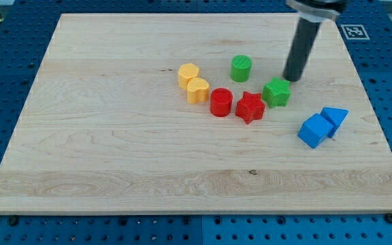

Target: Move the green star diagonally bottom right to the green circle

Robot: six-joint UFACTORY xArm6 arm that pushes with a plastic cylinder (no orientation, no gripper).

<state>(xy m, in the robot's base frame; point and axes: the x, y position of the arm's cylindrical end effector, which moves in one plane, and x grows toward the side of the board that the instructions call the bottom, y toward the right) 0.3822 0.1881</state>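
I carried no jaws at this moment, only the dark rod, so there was nothing to clench or release; all my work went through my tip (292,79). It stood on the table (114,150) just above the green star (276,92) in the view, a little toward the view's right of it, close enough that I could not tell whether it touched the star's upper edge.

The green star lay to the lower right of the green circle (241,68), near it but apart, with bare wood between them. That already looked like roughly the diagonal spot the task named, so I judged my tip was there either to finish nudging the star or to trim its position from the top side.

The red star (250,107) sat just beside the green star on its lower left, nearly touching it. I judged that a push down and to the left would crowd the two together. The red circle (221,102) lay next to the red star, toward the view's left. Two yellow blocks (193,83), pressed against each other, sat farther left. Two blue blocks (322,124), touching one another, lay well to the lower right, out of the way.

There was no readable writing anywhere. Only a black-and-white square marker (352,30) showed beyond the table's top right corner, too small to read.
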